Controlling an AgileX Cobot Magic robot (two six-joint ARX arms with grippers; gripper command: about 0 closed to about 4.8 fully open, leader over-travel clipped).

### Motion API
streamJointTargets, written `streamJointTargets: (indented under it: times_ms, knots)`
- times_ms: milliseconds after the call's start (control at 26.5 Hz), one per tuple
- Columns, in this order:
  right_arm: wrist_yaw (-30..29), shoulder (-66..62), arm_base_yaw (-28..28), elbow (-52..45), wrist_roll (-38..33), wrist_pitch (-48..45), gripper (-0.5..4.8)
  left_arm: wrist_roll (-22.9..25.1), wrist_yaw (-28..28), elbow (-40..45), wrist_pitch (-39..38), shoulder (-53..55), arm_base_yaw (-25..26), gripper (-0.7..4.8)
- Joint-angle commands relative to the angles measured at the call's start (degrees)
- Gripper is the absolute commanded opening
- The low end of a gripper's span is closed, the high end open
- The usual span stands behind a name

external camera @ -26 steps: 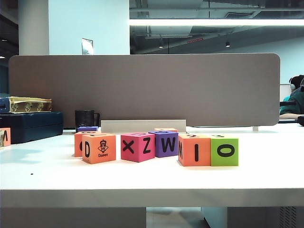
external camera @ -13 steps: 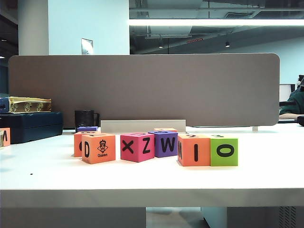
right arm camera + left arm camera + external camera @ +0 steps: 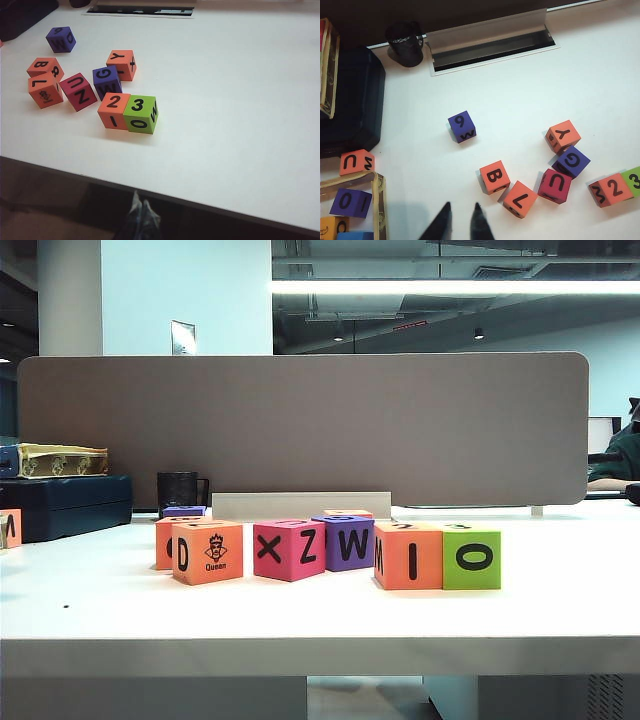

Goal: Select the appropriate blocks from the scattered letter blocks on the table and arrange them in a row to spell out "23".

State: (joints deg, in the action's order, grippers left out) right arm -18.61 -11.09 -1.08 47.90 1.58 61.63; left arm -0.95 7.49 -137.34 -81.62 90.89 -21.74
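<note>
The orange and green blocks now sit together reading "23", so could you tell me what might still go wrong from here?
1. The orange block and green block stand close to the purple G block; a nudge there could break the row.
2. The left gripper, jaws nearly shut, hangs above the table near the L block; dipping while retreating could scatter that cluster.
3. The right gripper sits off the table's front edge, a lesser concern.
</note>
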Motion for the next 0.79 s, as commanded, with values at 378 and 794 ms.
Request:
streamJointTargets:
  times_ms: [378,794]
  knots:
    - [0.1,-0.1,0.0,0.2,0.2,-0.5,-0.01,-2.8,-0.2,-0.2,-0.5,-0.3,0.0,0.49]
    - [0.1,-0.1,0.0,0.2,0.2,-0.4,-0.01,-2.1,6.3,-0.1,4.7,0.6,0.0,0.49]
